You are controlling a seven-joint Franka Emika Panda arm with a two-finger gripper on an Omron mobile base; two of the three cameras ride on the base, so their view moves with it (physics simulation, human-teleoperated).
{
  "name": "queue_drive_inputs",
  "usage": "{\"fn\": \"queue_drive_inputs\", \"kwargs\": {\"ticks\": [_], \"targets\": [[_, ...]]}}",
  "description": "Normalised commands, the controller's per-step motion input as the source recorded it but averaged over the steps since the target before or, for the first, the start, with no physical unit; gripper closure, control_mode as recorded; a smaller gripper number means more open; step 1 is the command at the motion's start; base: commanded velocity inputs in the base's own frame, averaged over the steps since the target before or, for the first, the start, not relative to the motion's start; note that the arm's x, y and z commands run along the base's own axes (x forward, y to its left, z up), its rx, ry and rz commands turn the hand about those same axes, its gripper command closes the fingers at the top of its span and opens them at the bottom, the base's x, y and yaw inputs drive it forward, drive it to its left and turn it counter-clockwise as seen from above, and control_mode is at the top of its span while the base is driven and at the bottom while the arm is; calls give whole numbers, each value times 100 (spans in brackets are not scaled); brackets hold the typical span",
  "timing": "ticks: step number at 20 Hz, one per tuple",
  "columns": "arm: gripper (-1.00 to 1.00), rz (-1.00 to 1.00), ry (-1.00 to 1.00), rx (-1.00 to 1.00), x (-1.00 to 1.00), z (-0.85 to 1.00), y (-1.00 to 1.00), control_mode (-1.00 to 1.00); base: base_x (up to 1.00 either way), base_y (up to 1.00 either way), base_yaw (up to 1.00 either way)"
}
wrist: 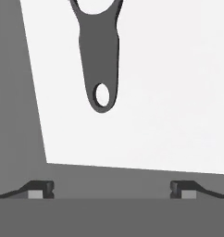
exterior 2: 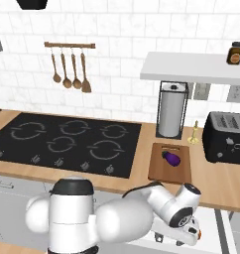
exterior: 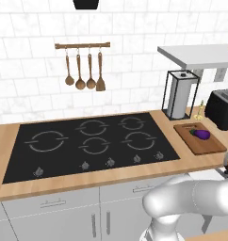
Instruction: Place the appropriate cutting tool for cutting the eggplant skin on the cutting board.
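The small purple eggplant [exterior: 200, 134] [exterior 2: 172, 158] lies on the reddish-brown cutting board [exterior: 193, 145] [exterior 2: 164, 172], on the counter right of the cooktop. My arm reaches down below the counter edge into an open white drawer [exterior 2: 211, 223], under and in front of the board. My gripper [wrist: 111, 187] [exterior 2: 179, 240] is open with nothing between its fingertips. A flat dark grey cutting tool [wrist: 101, 60] lies on the drawer's white floor straight ahead of it, apart from the fingers. Its handle end has a hole, and its looped head is cut off by the frame.
A black cooktop [exterior: 92, 141] fills the counter's left and middle. Behind the board stand a paper towel holder [exterior: 180, 96] and a black toaster [exterior 2: 226, 136]. A shelf [exterior 2: 191, 69] with a jar [exterior 2: 235, 52] hangs above. Wooden utensils [exterior: 85, 70] hang on the wall.
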Motion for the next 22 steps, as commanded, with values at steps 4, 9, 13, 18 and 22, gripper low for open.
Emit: {"fn": "queue_drive_inputs", "kwargs": {"ticks": [4, 9, 13, 18, 22], "targets": [[-100, 9, 10, 0, -30, -21, 3, -100, 0, 0, 0], [-100, 3, 23, 0, -57, 0, 21, -100, 0, 0, 0], [-100, 0, 29, 0, -67, 5, 31, -100, 0, 0, 0], [-100, 0, 27, 0, -78, 23, 33, -100, 0, 0, 0], [-100, 0, 5, -1, -33, 31, 6, -100, 0, 0, 0]]}}
